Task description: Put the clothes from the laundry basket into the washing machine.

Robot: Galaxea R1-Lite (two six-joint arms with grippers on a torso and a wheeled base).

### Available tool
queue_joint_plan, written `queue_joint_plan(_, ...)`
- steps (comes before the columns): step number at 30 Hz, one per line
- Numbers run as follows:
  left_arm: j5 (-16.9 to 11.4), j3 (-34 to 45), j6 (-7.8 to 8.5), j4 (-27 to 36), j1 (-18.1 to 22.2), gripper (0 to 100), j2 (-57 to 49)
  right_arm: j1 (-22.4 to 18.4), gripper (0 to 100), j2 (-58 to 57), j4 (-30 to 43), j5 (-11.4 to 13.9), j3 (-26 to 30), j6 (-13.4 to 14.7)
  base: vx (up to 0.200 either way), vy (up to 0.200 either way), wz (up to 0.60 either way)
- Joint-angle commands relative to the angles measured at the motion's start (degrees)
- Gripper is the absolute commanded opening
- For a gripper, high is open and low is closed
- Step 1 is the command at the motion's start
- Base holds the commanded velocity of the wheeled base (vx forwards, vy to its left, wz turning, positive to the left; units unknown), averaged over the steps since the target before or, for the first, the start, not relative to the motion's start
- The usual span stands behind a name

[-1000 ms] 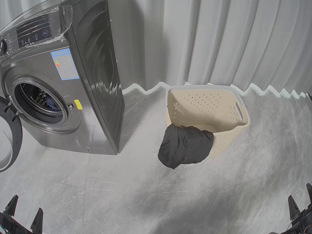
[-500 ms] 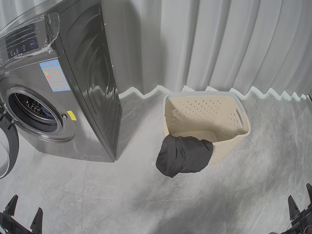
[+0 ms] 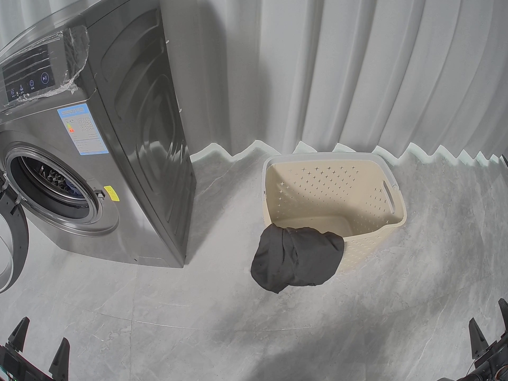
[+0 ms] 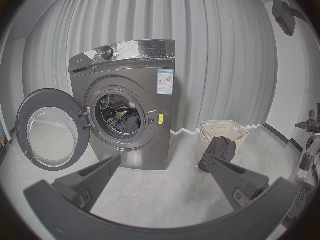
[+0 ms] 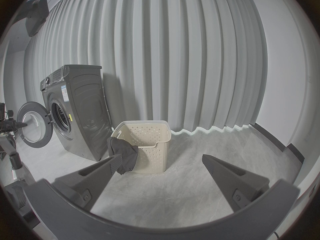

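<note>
One washing machine (image 3: 132, 133), door (image 4: 50, 130) swung open, some clothes (image 4: 128, 122) already in the drum. One laundry basket (image 3: 333, 186) on the floor beside it, well apart from me. One dark garment (image 3: 296, 257), draped over the basket's near rim and hanging outside. My left gripper (image 4: 160, 159) and right gripper (image 5: 161, 158): fingers spread, empty. Advised: close in, pinch the bunched fold at the rim, lift clear before turning.

A long white curtain (image 3: 344, 54) hung behind. The floor (image 3: 211, 313) was grey stone with pale streaks.
</note>
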Motion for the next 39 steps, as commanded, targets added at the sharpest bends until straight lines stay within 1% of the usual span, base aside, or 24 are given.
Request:
queue_joint_plan(1,0.0,0.7,-0.06,0.0,0.0,100,-0.6,0.1,100,-0.6,0.0,0.0,0.9,0.0,0.000,0.000,0.00)
queue_joint_plan(12,0.0,0.7,0.03,0.0,0.0,100,-0.6,0.1,100,-0.5,0.0,0.1,1.0,-0.1,0.000,0.000,0.00)
queue_joint_plan(21,0.0,0.7,0.03,0.0,0.0,100,-0.6,0.1,100,-0.6,0.0,0.3,0.9,-0.3,0.200,0.000,0.00)
queue_joint_plan(23,0.0,0.7,-0.06,0.0,0.0,100,-0.6,0.1,100,-0.6,0.1,0.2,0.9,-0.1,0.200,0.000,0.00)
queue_joint_plan(24,0.0,0.7,-0.32,0.0,0.0,100,-0.6,0.1,100,-0.6,0.2,-0.2,0.9,0.0,0.200,0.000,0.00)
queue_joint_plan(27,0.1,0.7,-0.50,0.0,0.0,100,-0.6,0.2,100,-0.6,0.0,-0.7,1.0,0.1,0.000,0.000,0.00)
queue_joint_plan(28,0.1,0.7,-0.50,0.0,0.0,100,-0.6,0.2,100,-0.7,-0.4,-0.5,0.7,0.0,0.000,0.000,0.00)
queue_joint_plan(29,0.1,0.7,-0.50,0.0,0.0,100,-0.6,0.2,100,-0.9,-1.6,-0.2,-0.7,-0.2,0.000,0.000,0.00)
queue_joint_plan(30,0.1,0.7,-0.50,0.0,0.0,100,-0.6,0.2,100,-0.4,-3.0,-0.3,-3.2,0.0,0.000,0.000,0.00)
queue_joint_plan(31,0.1,0.7,-0.50,0.0,0.0,100,-0.6,0.2,100,-0.2,-3.3,-0.3,-4.2,0.0,0.000,0.000,0.00)
queue_joint_plan(32,0.1,0.7,-0.32,0.0,0.0,100,-0.6,0.7,100,3.6,-4.1,-0.1,-9.0,0.5,0.000,0.000,0.00)
queue_joint_plan(33,0.1,0.7,-0.06,0.0,0.0,100,-0.6,1.2,100,7.7,-4.2,0.1,-10.0,0.9,0.000,0.000,0.00)
queue_joint_plan(35,0.1,0.7,-0.06,0.0,0.0,100,-0.6,3.1,100,12.8,-4.0,0.4,-9.6,2.1,0.000,0.000,0.00)
queue_joint_plan(37,0.0,0.7,-0.06,0.0,0.0,100,-0.6,6.1,100,18.2,-4.0,1.8,-8.2,4.9,-0.100,0.000,0.00)
queue_joint_plan(39,0.1,0.7,-0.32,0.0,0.0,100,-0.6,8.1,100,25.2,-4.4,2.5,-7.8,6.7,-0.200,0.000,0.00)
